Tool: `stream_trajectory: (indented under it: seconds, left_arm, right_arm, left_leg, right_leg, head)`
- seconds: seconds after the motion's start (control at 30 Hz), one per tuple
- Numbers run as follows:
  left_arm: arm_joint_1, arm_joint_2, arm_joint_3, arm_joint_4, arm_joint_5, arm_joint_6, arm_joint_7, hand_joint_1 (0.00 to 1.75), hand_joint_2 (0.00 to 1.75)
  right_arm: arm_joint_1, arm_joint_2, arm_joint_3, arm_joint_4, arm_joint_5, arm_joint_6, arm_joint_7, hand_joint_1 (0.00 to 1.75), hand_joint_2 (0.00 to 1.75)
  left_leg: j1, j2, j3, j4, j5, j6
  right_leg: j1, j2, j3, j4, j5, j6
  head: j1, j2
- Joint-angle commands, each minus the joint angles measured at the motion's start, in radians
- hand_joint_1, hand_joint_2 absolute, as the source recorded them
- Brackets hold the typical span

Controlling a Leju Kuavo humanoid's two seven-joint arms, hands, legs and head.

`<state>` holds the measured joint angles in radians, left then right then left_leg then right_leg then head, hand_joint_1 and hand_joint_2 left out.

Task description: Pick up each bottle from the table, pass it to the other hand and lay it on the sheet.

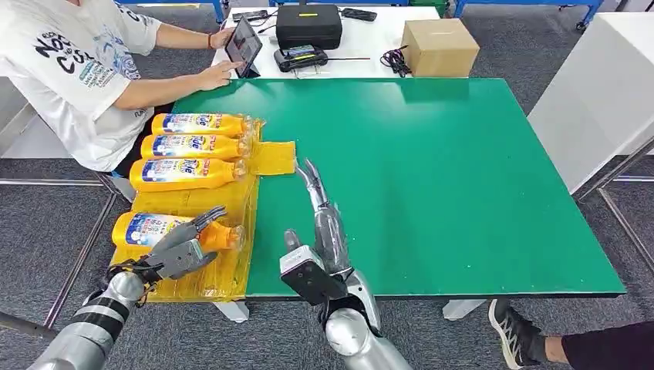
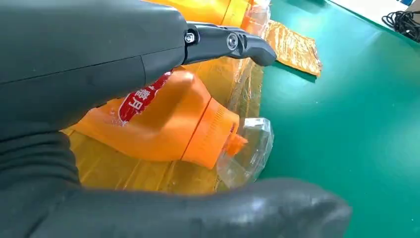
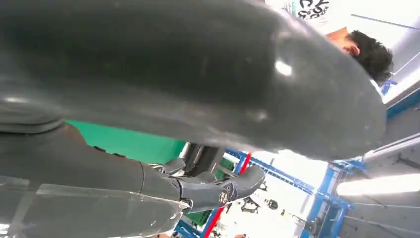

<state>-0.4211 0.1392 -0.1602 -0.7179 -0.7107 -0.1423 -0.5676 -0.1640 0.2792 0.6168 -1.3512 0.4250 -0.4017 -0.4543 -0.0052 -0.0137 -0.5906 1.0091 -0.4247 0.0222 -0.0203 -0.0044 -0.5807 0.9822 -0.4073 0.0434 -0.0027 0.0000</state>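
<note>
Head view is showing the left hand (image 1: pixel 179 250) lying over the nearest bottle (image 1: pixel 143 228), fingers spread along its orange body toward the neck; whether the fingers are pressing on it or only resting above it, I cannot tell. The left wrist view is looking past the grey thumb (image 2: pixel 198 213) and a dark finger (image 2: pixel 233 43) at that same bottle (image 2: pixel 168 124), which is lying on its side on the sheet (image 2: pixel 124 171) with its clear cap (image 2: pixel 247 148) reaching the sheet's edge by the green surface. The right hand (image 1: pixel 320 212) is stretching forward over the counter (image 1: pixel 463 177), fingers extended and apart, gripping nothing, its tips just beside a folded corner of the sheet (image 1: pixel 271 158). In the right wrist view its dark fingers (image 3: pixel 218 191) are reaching out apart with nothing between them.

Farther out, three more bottles (image 1: pixel 197 146) are lying side by side on the yellow sheet (image 1: pixel 224 200), caps pointing toward the middle of the counter, well apart from the one under the left hand. At the far edge a person (image 1: pixel 77 69) in a white shirt is touching a tablet (image 1: pixel 244 45). Beyond, on a white table (image 1: pixel 370 65), are sitting a black case (image 1: pixel 308 25) and a cardboard box (image 1: pixel 439 46).
</note>
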Motion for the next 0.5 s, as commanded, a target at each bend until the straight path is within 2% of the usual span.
stream_trajectory:
  seconds: [0.03, 0.1, 0.13, 0.17, 0.2, 0.27, 0.33, 0.43, 0.5]
  left_arm:
    - [0.099, 0.026, -0.042, 0.028, 0.061, -0.060, 0.011, 0.00, 0.00]
    - [0.100, -0.028, -0.003, -0.003, 0.089, 0.002, -0.013, 0.00, 0.00]
    - [0.094, -0.076, 0.043, -0.022, 0.108, 0.103, -0.016, 0.00, 0.00]
    - [0.081, -0.092, 0.038, -0.022, 0.102, 0.111, -0.003, 0.00, 0.00]
    - [0.072, -0.151, 0.106, -0.048, 0.129, 0.300, -0.040, 0.00, 0.00]
    - [0.031, -0.210, 0.163, -0.065, 0.119, 0.497, -0.043, 0.00, 0.00]
    - [-0.006, -0.244, 0.238, -0.084, 0.158, 0.685, -0.117, 0.00, 0.00]
    - [-0.012, -0.235, 0.227, -0.151, 0.234, 0.828, -0.130, 0.00, 0.00]
    - [0.000, -0.241, 0.250, -0.201, 0.282, 0.840, -0.130, 0.00, 0.00]
  right_arm:
    - [-0.047, -0.022, 0.025, 0.067, 0.000, 0.003, -0.005, 0.00, 0.00]
    - [-0.042, -0.020, 0.023, 0.061, 0.003, -0.002, -0.004, 0.00, 0.00]
    - [-0.037, -0.020, 0.020, 0.054, 0.008, -0.008, 0.002, 0.00, 0.00]
    - [-0.035, -0.020, 0.021, 0.053, 0.008, -0.008, 0.002, 0.00, 0.00]
    - [-0.029, -0.021, 0.023, 0.048, 0.022, -0.015, 0.017, 0.00, 0.00]
    - [-0.026, -0.016, 0.029, 0.053, 0.029, -0.017, 0.020, 0.00, 0.00]
    - [-0.033, -0.007, 0.041, 0.074, 0.031, -0.019, 0.022, 0.00, 0.00]
    - [-0.047, 0.000, 0.059, 0.110, 0.019, -0.039, 0.016, 0.00, 0.00]
    - [-0.048, 0.000, 0.064, 0.120, 0.011, -0.051, 0.011, 0.00, 0.00]
  left_leg:
    - [0.001, 0.007, 0.003, -0.002, -0.001, -0.001]
    - [0.000, 0.005, 0.003, -0.002, -0.001, -0.001]
    - [0.001, 0.006, 0.003, -0.002, -0.001, -0.001]
    - [0.001, 0.004, 0.002, -0.002, 0.000, -0.001]
    - [0.000, 0.001, 0.002, -0.001, 0.000, -0.001]
    - [0.000, 0.000, 0.001, 0.000, 0.000, 0.000]
    - [0.001, -0.002, -0.002, 0.001, 0.001, 0.000]
    - [0.001, -0.001, -0.011, 0.002, 0.003, 0.000]
    - [0.002, 0.001, -0.014, 0.002, 0.003, -0.001]
  right_leg:
    - [0.001, 0.007, 0.001, -0.003, 0.001, -0.002]
    - [0.000, 0.005, 0.002, -0.002, 0.001, -0.001]
    - [0.001, 0.006, 0.001, -0.003, 0.001, -0.002]
    - [0.001, 0.004, 0.001, -0.003, 0.001, -0.001]
    - [0.000, 0.001, 0.001, -0.002, 0.000, -0.001]
    - [0.000, -0.001, -0.001, -0.001, 0.000, -0.001]
    - [0.001, -0.003, -0.003, -0.001, 0.000, -0.001]
    - [0.001, -0.002, -0.012, 0.000, 0.003, 0.001]
    - [0.002, 0.000, -0.014, -0.001, 0.004, -0.001]
  head:
    - [0.000, 0.000]
    - [0.000, 0.000]
    - [0.000, 0.000]
    - [0.000, 0.000]
    - [0.000, 0.000]
    - [0.000, 0.000]
    - [0.000, 0.000]
    - [0.000, 0.000]
    - [0.000, 0.000]
